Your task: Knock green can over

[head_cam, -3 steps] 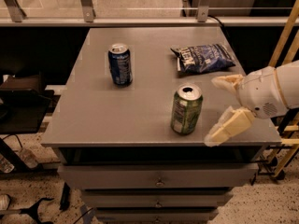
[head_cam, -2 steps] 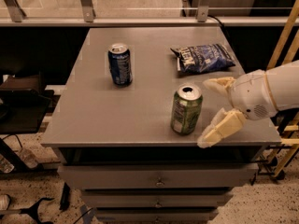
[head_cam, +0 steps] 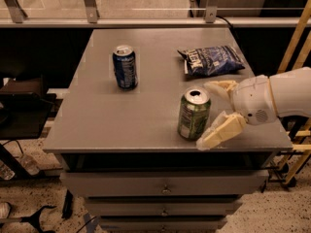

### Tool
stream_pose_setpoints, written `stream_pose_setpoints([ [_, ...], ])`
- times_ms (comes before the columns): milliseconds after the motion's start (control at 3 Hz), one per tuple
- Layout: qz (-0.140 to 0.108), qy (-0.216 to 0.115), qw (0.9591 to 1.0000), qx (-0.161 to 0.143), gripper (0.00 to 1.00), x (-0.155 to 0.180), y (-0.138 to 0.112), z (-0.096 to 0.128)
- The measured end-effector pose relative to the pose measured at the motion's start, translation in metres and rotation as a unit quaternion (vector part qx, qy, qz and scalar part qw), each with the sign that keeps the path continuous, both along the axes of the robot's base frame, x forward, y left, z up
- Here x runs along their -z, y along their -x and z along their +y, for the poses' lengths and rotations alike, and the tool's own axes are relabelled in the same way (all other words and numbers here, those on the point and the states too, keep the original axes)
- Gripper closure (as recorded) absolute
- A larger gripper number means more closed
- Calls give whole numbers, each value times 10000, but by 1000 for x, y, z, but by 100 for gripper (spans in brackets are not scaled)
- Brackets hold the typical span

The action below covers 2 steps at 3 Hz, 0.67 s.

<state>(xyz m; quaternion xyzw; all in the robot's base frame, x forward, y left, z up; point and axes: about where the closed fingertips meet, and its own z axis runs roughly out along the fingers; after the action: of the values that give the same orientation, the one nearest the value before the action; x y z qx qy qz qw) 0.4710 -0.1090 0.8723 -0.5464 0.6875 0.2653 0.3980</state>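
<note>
The green can (head_cam: 193,114) stands upright near the front edge of the grey cabinet top (head_cam: 146,110), with a mottled green-and-white label and a silver top. My gripper (head_cam: 210,113) comes in from the right at can height. It is open, one cream finger (head_cam: 221,87) behind the can's right side and the other finger (head_cam: 221,131) in front of it. The fingertips lie right beside the can; I cannot tell if they touch it.
A dark blue can (head_cam: 125,67) stands upright at the back left of the top. A blue chip bag (head_cam: 211,59) lies at the back right. A wooden frame (head_cam: 297,47) stands to the right. Drawers (head_cam: 165,186) are below the front edge.
My gripper has moved left, closer to the green can, so its fingers now flank the can's right side. The can still stands upright in the same place.
</note>
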Motion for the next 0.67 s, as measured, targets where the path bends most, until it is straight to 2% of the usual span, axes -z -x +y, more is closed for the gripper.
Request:
stream_pose_setpoints([
  [333, 41, -270, 9996, -48, 0, -1, -2, 7],
  [667, 79, -435, 9990, -85, 18, 0, -4, 11],
])
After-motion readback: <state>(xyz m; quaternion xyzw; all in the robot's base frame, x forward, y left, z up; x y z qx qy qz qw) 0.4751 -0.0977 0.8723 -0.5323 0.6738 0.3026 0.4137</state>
